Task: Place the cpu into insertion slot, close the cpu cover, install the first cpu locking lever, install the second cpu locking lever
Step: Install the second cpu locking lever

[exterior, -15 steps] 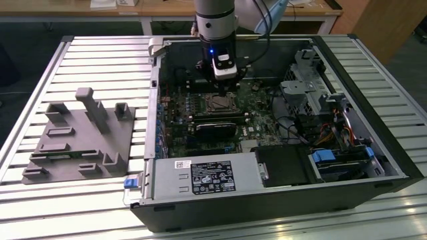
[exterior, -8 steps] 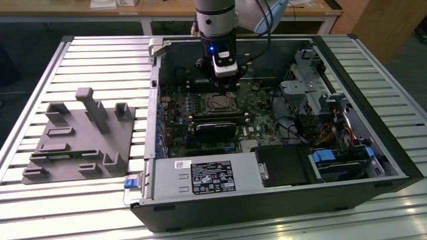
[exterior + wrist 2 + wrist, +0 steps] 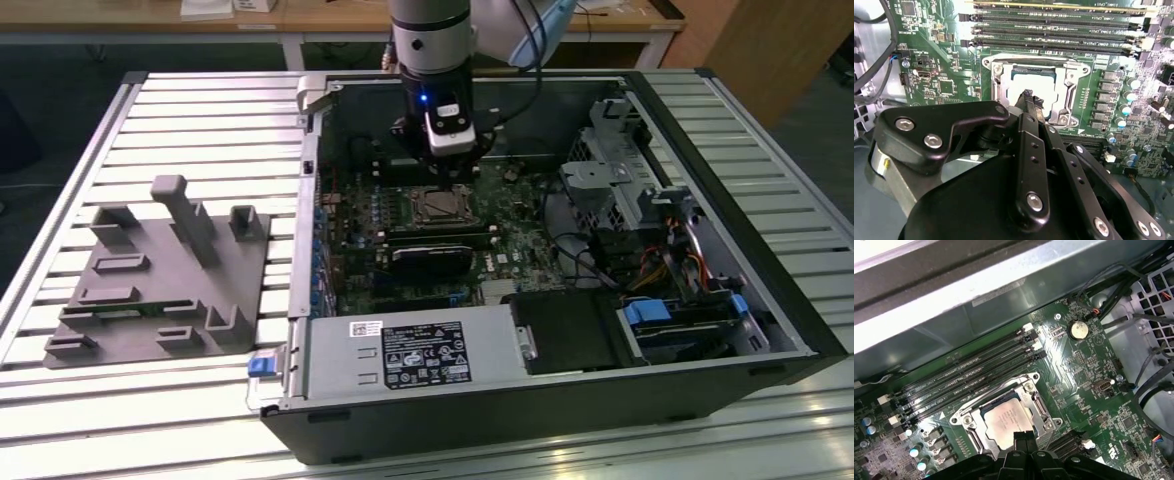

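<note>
Black multi-link robot gripper (image 3: 1030,102) nearest the lens, slim fingertips pressed together just above the pale silvery square cpu (image 3: 1006,421), cpu seated in the silver-rimmed insertion slot (image 3: 966,420) on the green circuit board (image 3: 1094,410), thin silvery cpu cover (image 3: 1071,82) framing it, long black memory slots (image 3: 969,380) beside the slot.
</note>
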